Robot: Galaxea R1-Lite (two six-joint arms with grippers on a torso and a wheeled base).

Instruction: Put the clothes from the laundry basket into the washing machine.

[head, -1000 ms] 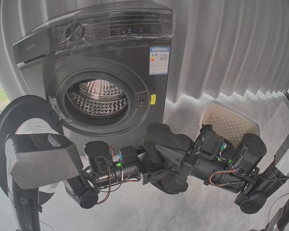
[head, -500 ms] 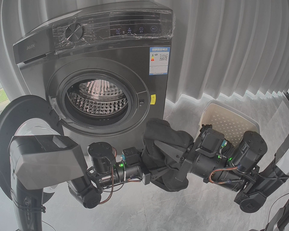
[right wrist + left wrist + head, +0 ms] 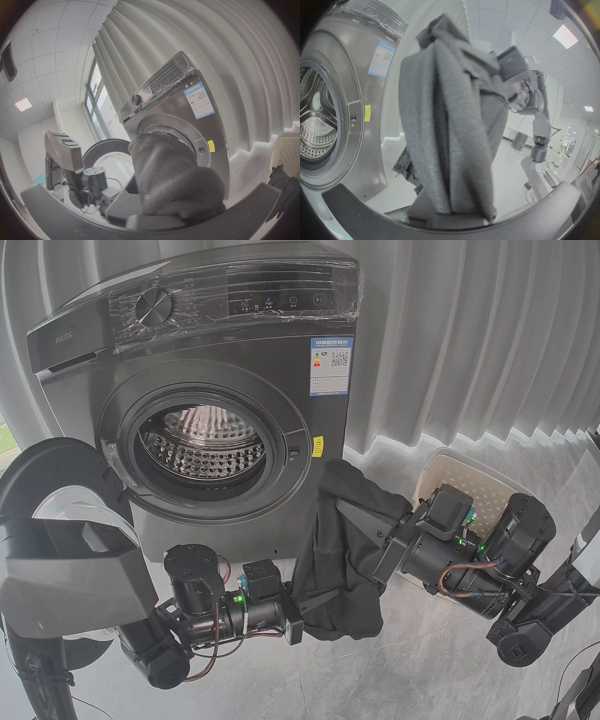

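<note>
A dark grey garment (image 3: 337, 565) hangs in the air between my two grippers, just right of the washing machine (image 3: 206, 365) front. My right gripper (image 3: 351, 516) is shut on its upper part, level with the lower rim of the open drum (image 3: 200, 446). Lower down, my left gripper (image 3: 322, 605) is shut on the garment's bottom fold. In the left wrist view the cloth (image 3: 450, 125) rises from the left gripper (image 3: 453, 218). The right wrist view has the garment (image 3: 172, 181) bunched over the right gripper (image 3: 156, 215). The cream laundry basket (image 3: 481, 490) stands behind my right arm.
The machine's round door (image 3: 56, 477) is swung open to the left, close to my left arm. White curtains (image 3: 469, 334) hang behind the basket. Another dark cloth (image 3: 281, 184) lies at the basket (image 3: 287, 150). Grey tiled floor (image 3: 375, 677) spreads below the arms.
My right gripper still holds the garment and has moved it only a little. The left gripper has closed on the cloth, which now hangs between them.
</note>
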